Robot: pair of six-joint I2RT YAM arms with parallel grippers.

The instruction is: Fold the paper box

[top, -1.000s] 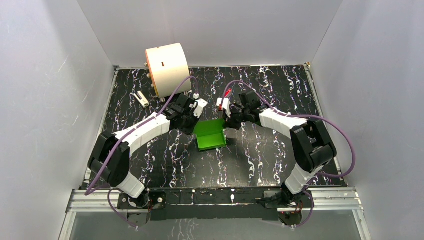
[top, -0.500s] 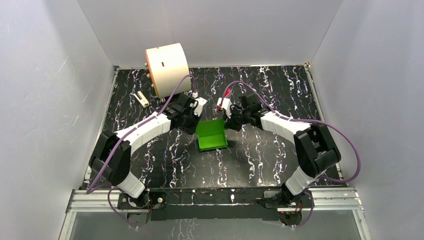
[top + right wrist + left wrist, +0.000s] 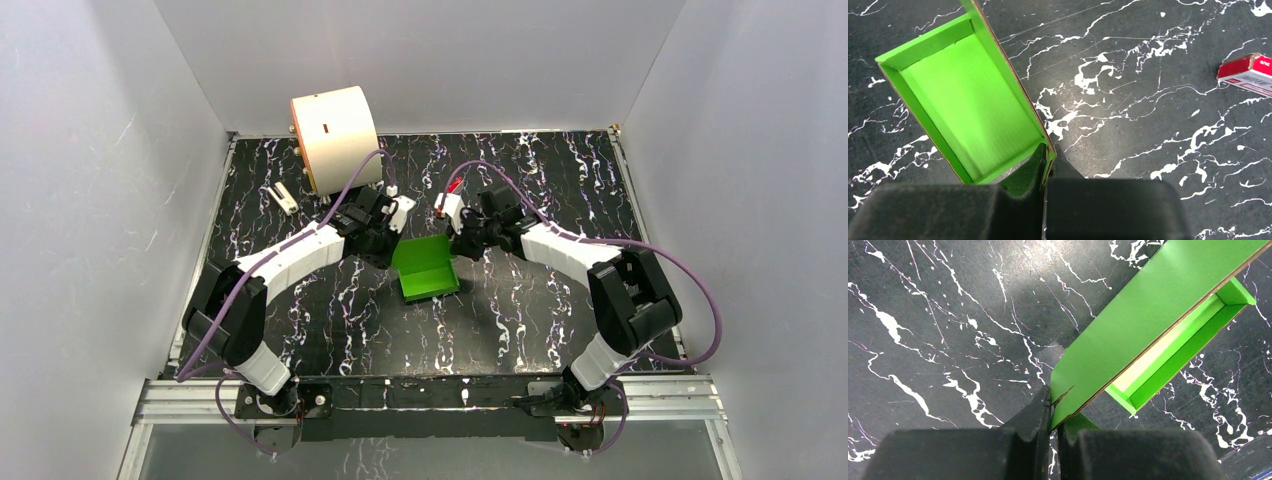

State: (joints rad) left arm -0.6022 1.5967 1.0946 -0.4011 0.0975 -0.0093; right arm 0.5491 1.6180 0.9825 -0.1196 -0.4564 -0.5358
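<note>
"Two arms reach in from the near edge. What's under them?"
"A black, white-veined table (image 3: 530, 310), with pale walls (image 3: 420, 60) on three sides."
"And the paper box (image 3: 425, 270)?"
"Mid-table, open side up, with its long axis running roughly left to right. The left gripper (image 3: 1054, 410) is pinched onto its far-left corner and the right gripper (image 3: 1045, 160) is clamped on the far-right."
"Beyond it?"
"A red block (image 3: 1248, 74) on the table, and a cream cylinder (image 3: 333, 138) at the far left."

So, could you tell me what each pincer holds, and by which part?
Both hold the paper box: left pincer on a wall's end, right pincer at a corner.
</note>
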